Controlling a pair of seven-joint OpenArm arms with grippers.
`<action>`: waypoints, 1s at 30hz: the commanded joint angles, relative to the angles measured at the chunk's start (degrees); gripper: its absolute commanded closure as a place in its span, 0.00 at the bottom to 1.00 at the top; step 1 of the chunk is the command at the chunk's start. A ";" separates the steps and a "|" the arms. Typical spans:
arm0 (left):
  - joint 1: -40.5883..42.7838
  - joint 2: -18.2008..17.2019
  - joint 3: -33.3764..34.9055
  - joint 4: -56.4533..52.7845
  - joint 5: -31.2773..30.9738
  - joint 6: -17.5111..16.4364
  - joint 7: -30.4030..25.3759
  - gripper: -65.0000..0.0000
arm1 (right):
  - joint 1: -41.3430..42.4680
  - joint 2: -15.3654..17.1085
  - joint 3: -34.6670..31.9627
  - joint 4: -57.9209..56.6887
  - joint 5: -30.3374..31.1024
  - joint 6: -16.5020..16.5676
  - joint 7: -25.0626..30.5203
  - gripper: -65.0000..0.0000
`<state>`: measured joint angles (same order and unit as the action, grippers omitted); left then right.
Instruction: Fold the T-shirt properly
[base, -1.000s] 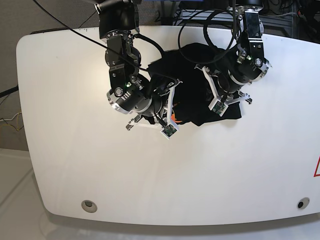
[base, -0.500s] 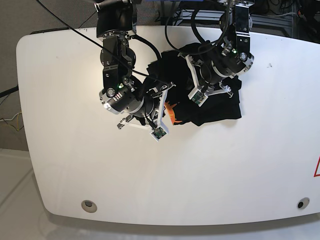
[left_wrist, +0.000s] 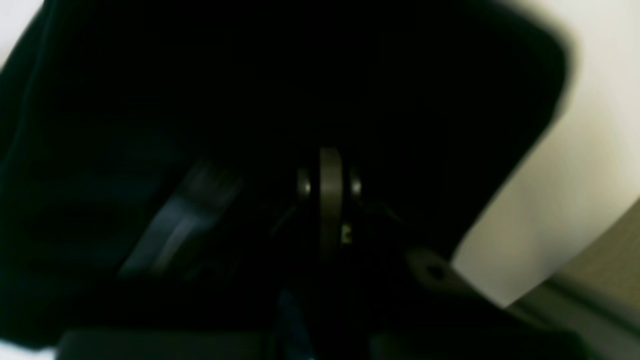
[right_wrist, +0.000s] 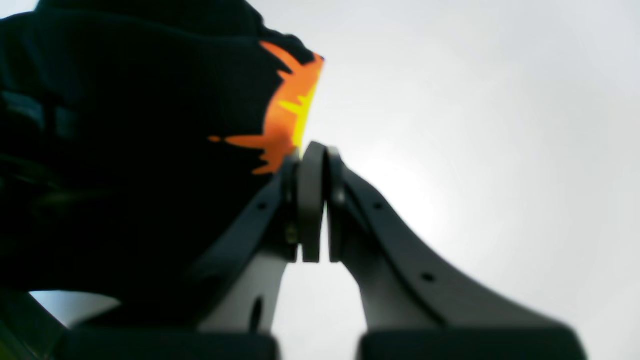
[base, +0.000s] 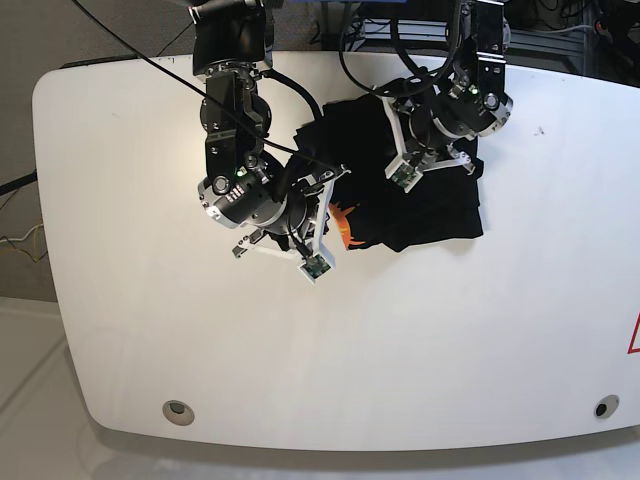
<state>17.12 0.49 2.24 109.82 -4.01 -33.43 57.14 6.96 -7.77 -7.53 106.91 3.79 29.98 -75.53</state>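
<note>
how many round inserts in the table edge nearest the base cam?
2. One hole near the front-left corner of the table, one near the front-right corner. More may lie hidden under the T-shirt or arms.

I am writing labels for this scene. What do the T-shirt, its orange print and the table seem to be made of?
T-shirt: soft matte black cloth, probably cotton knit; it bunches and drapes in folds.
Orange print: flat orange-yellow ink or film on the cloth, with jagged edges; which one, I cannot tell.
Table: smooth, hard white top, likely laminate or painted board; it shows a soft glare.
</note>
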 joint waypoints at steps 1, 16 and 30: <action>0.77 -1.24 0.09 0.99 0.01 0.16 -1.01 1.00 | 1.17 -0.36 -0.25 1.17 0.74 -0.04 1.02 1.00; 2.61 -1.94 0.00 0.99 5.99 0.16 -1.10 1.00 | 1.61 -0.36 -8.34 1.00 1.09 0.13 1.11 1.00; 2.61 -1.68 0.09 0.91 5.99 0.16 -1.10 1.00 | 4.07 -1.23 -12.12 -6.30 0.82 0.13 3.75 1.00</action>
<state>19.84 -1.28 2.35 109.84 1.74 -33.26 56.10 9.80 -8.16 -19.49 101.84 4.19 29.98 -73.54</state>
